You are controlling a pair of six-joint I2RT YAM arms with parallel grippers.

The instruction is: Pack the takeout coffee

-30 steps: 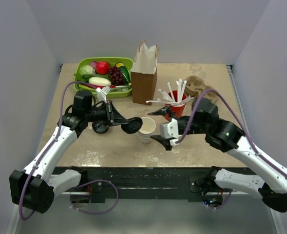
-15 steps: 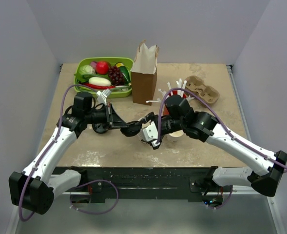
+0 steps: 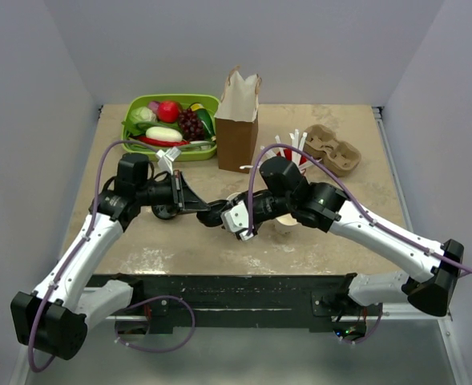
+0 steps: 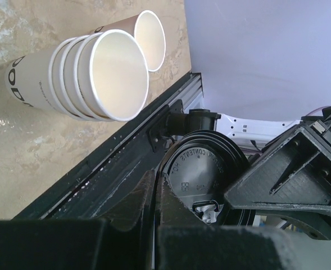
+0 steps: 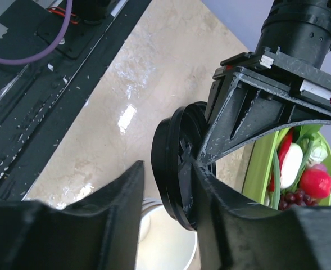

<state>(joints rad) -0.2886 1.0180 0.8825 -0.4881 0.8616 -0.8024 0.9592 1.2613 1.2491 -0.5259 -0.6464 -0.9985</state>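
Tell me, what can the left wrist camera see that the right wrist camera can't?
Only the left wrist view shows the whole cup stack and a lone cup near it. Only the right wrist view shows the green tray with food; of the cups it catches just one white rim. Both show the black lid and the tan table.

We saw the right arm swing across from beside the cups, so the right gripper (image 5: 168, 174) now straddles the black lid (image 4: 202, 169) pinched in the left gripper (image 3: 202, 208), which barely moved. The cardboard cup carrier (image 3: 334, 149) has come into full view.
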